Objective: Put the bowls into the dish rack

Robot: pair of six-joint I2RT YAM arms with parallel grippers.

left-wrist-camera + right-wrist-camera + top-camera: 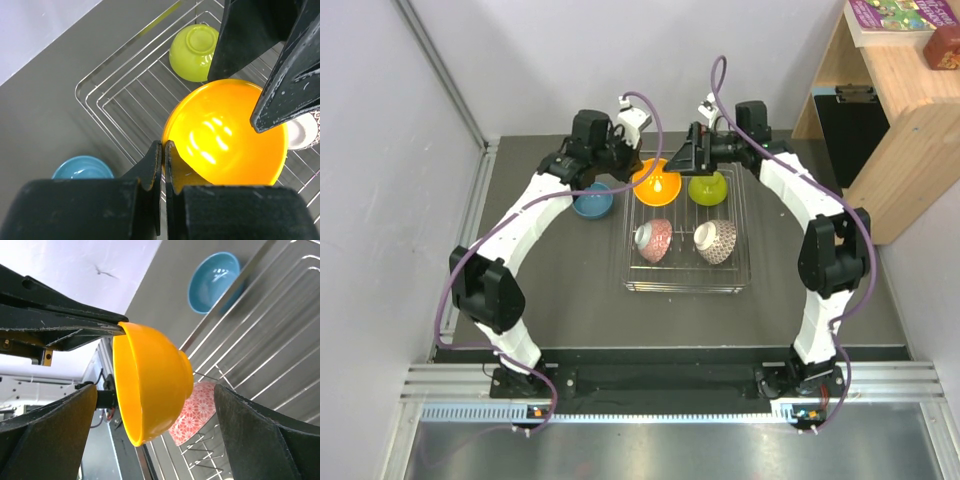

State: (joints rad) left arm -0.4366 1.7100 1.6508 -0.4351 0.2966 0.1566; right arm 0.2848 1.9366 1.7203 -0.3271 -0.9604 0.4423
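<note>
My left gripper [638, 166] [163, 145] is shut on the left rim of the orange bowl [655, 183] [230, 135] [150, 380] and holds it tilted above the far left of the wire dish rack [685, 286] [120, 100]. My right gripper [672, 163] [155, 387] is open. Its fingers stand on either side of the orange bowl with gaps on both sides. The lime-yellow bowl [708, 187] [195, 45], the pinkish-red patterned bowl [655, 240] [196, 410] and the brownish-grey patterned bowl [716, 241] lie in the rack. The blue bowl [593, 200] [82, 167] [214, 281] sits on the table left of the rack.
A wooden shelf [895, 110] stands at the back right, beyond the dark table mat [550, 290]. A metal rail [470, 215] runs along the mat's left edge.
</note>
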